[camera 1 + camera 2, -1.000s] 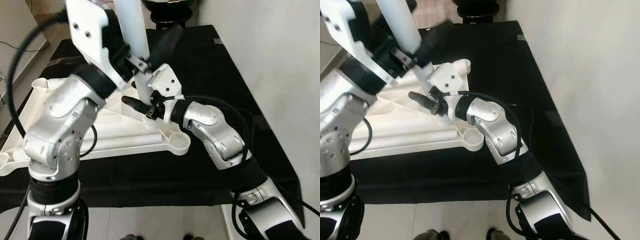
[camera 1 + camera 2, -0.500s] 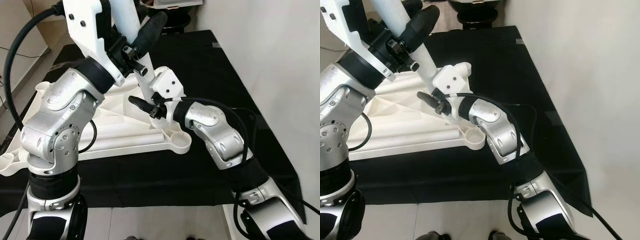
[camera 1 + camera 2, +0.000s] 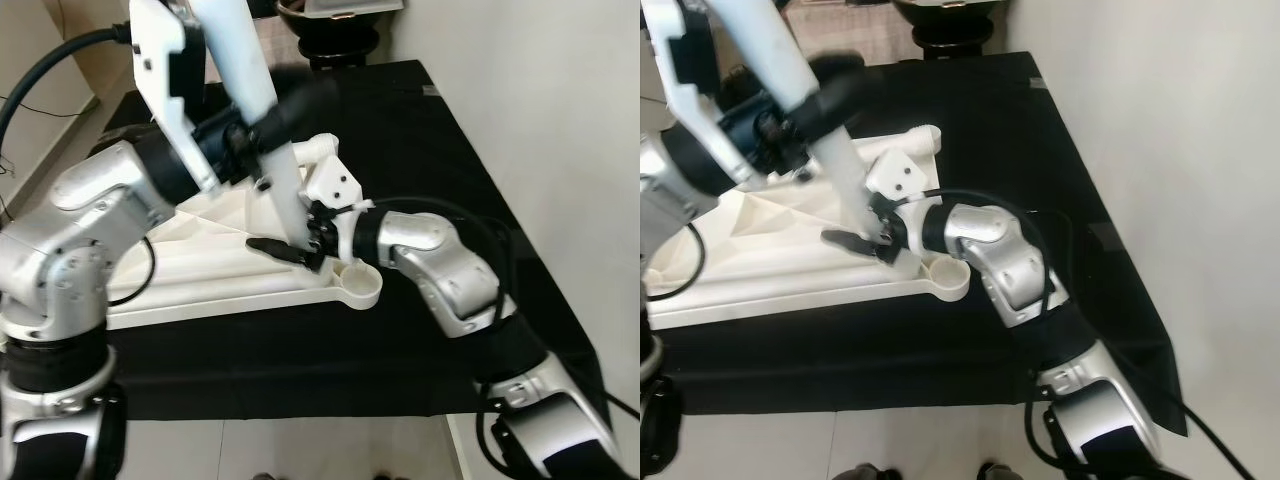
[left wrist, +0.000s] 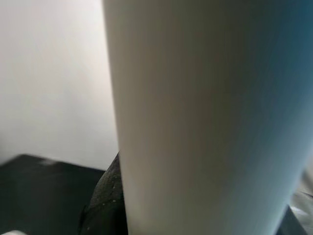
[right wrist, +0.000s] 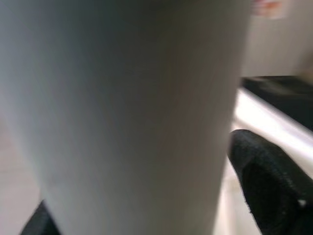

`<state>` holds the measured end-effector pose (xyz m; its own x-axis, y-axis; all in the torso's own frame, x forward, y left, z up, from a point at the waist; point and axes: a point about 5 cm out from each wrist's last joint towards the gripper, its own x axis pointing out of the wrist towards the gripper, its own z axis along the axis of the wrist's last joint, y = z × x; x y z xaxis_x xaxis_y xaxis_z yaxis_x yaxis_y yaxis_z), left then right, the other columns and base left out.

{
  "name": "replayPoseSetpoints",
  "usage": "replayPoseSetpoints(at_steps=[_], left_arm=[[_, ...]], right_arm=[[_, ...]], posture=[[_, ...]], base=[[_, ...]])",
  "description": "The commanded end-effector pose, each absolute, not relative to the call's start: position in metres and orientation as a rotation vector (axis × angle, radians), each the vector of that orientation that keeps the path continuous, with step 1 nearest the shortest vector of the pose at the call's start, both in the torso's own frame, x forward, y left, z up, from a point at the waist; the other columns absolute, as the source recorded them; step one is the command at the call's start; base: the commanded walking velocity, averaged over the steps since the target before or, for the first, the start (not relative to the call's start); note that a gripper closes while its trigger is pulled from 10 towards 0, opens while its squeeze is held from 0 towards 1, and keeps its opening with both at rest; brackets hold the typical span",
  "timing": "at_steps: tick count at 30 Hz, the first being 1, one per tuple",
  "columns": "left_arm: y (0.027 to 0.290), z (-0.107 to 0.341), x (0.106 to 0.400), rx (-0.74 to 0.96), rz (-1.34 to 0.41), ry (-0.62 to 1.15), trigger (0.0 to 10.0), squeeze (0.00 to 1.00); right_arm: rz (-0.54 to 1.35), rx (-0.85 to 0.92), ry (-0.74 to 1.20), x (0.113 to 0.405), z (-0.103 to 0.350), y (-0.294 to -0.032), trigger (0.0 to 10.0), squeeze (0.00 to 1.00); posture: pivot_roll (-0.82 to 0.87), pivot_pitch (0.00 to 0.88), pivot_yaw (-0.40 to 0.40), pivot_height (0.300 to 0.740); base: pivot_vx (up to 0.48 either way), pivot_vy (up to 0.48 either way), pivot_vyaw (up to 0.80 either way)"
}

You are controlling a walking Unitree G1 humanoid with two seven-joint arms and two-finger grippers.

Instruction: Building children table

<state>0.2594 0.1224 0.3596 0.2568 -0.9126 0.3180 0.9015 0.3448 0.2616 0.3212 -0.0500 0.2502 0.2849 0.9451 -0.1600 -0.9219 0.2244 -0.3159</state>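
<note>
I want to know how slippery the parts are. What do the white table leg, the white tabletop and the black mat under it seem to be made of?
Table leg: probably smooth plastic, judging by its even white, softly shiny surface.
Tabletop: probably moulded plastic, going by its ribs and the round socket at the corner.
Mat: looks like matte black fabric, with no shine and a soft edge.

The white table leg point(image 3: 262, 140) stood tilted over the upturned white tabletop point(image 3: 200, 280), held by the left claw point(image 3: 268, 128) higher up and the right claw point(image 3: 300, 245) at its foot, so both arms crowded that near corner. Bare black mat point(image 3: 420, 130) lay open to the right and along the near edge. A dark stool base point(image 3: 335, 35) stood beyond the far end.
</note>
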Motion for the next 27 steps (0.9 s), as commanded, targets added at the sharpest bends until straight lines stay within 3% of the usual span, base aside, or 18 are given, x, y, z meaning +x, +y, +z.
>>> replayPoseSetpoints(at_steps=[1, 6, 7, 8, 9, 20, 27], left_arm=[[0.105, 0.357, 0.248, 0.011, -1.429, -0.435, 0.0, 0.00], [0.094, 0.363, 0.253, -0.036, -1.566, -0.429, 0.0, 0.00], [0.091, 0.364, 0.253, -0.034, -1.593, -0.428, 0.0, 0.00], [0.091, 0.364, 0.253, -0.034, -1.593, -0.428, 0.0, 0.00], [0.086, 0.364, 0.251, -0.014, -1.610, -0.432, 0.0, 0.00], [0.078, 0.369, 0.248, 0.051, -1.693, -0.443, 0.0, 0.00], [0.078, 0.372, 0.255, 0.047, -1.677, -0.472, 0.0, 0.00]], right_arm=[[1.380, -0.411, -0.051, 0.313, 0.248, -0.032, 10.0, 0.00], [1.468, -0.327, 0.019, 0.311, 0.246, -0.022, 10.0, 0.00], [1.483, -0.310, 0.048, 0.310, 0.244, -0.020, 9.0, 0.00], [1.483, -0.310, 0.048, 0.310, 0.244, -0.020, 9.0, 0.00], [1.494, -0.296, 0.074, 0.309, 0.242, -0.019, 0.0, 0.00], [1.575, -0.330, 0.184, 0.300, 0.232, -0.027, 0.0, 0.00], [1.519, -0.309, 0.172, 0.307, 0.233, -0.029, 0.0, 0.00]], posture=[[-0.03, 0.093, 0.055, 0.740], [-0.04, 0.092, 0.046, 0.740], [-0.04, 0.092, 0.046, 0.740], [-0.04, 0.092, 0.046, 0.740], [-0.04, 0.095, 0.043, 0.740], [-0.05, 0.093, 0.046, 0.740], [-0.06, 0.082, 0.042, 0.740]], base=[[0.000, 0.000, 0.00], [0.000, 0.000, 0.00], [0.000, 0.000, 0.00], [0.000, 0.000, 0.00], [0.000, 0.000, 0.00], [0.000, 0.000, 0.00], [0.000, 0.000, 0.00]])
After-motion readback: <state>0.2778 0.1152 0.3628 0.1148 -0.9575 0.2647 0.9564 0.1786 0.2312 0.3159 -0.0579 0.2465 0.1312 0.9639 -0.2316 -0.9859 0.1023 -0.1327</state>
